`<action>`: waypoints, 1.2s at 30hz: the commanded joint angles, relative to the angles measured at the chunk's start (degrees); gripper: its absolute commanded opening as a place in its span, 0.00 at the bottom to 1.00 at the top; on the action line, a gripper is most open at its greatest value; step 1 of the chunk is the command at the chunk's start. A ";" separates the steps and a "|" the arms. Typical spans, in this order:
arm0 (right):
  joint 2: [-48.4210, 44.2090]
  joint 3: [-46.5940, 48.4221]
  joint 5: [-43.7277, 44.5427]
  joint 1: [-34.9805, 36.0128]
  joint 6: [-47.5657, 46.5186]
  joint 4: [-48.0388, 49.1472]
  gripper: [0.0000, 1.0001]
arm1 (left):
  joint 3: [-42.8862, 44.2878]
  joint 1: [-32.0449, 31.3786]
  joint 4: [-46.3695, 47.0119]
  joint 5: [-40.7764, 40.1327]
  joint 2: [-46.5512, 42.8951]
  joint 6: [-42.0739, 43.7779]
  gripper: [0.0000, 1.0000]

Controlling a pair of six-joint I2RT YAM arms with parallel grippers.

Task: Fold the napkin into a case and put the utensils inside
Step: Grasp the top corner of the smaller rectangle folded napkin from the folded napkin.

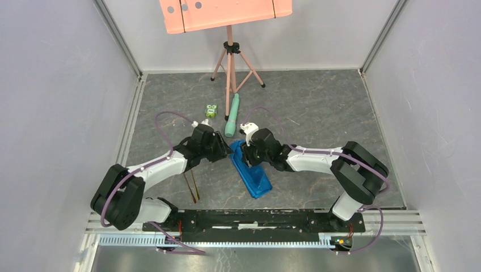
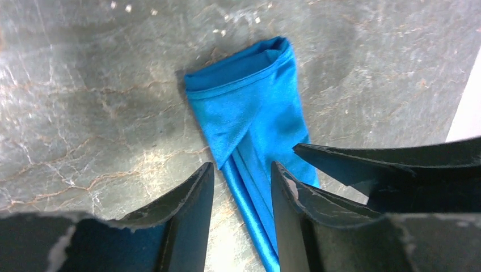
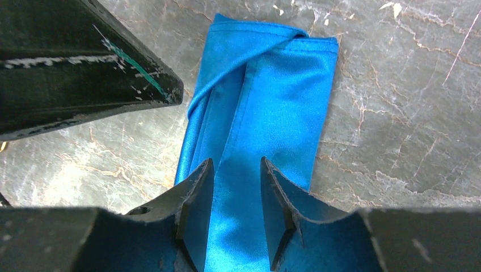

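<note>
Hovering over case (image 1: 254, 177) mid-bench (image 1: 317, 113); my left jaws and right jaws both part-spread, pinching nothing, so folds stay flat. Utensils (image 1: 193, 187) near-left, likely my next pickup.

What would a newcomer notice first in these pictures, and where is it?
The bright blue napkin, folded into a narrow long strip, lies at the middle of the grey table, with the left gripper and the right gripper over its far end, jaws apart. Next comes the pink stand at the far wall, then the gold utensils left of the napkin.
</note>
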 commanded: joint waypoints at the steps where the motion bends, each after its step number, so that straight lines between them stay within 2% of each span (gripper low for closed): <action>1: 1.04 3.03 2.96 0.62 -1.06 -1.53 0.41 | -1.47 0.09 0.40 3.28 3.27 -7.60 0.47; 6: 3.54 4.32 4.27 1.82 -1.87 -1.94 0.39 | -3.30 -0.34 2.99 3.25 5.36 -9.28 0.43; 11: 5.24 5.15 9.46 3.97 -2.87 -3.54 0.40 | -5.45 -0.59 5.68 2.40 6.03 -9.85 0.40; 15: 6.92 6.45 13.77 5.68 -3.82 -5.22 0.36 | -7.14 -0.93 8.54 3.06 6.84 -11.40 0.37; 18: 8.20 7.42 16.51 6.99 -4.57 -5.94 0.29 | -7.76 -1.32 9.32 3.00 7.15 -12.16 0.37; 22: 8.52 8.54 16.48 7.16 -4.44 -6.60 0.12 | -8.82 -1.80 9.90 2.15 6.77 -13.08 0.34; 25: 6.78 9.01 15.47 7.28 -4.41 -6.51 0.04 | -10.14 -1.96 10.73 1.64 6.36 -14.11 0.29; 28: 4.85 9.33 12.93 7.25 -4.36 -6.19 0.01 | -11.52 -2.15 12.10 1.33 6.02 -15.20 0.24; 36: 3.13 8.55 8.09 7.26 -3.07 -4.56 0.00 | -12.83 -2.87 13.90 0.51 6.20 -16.78 0.14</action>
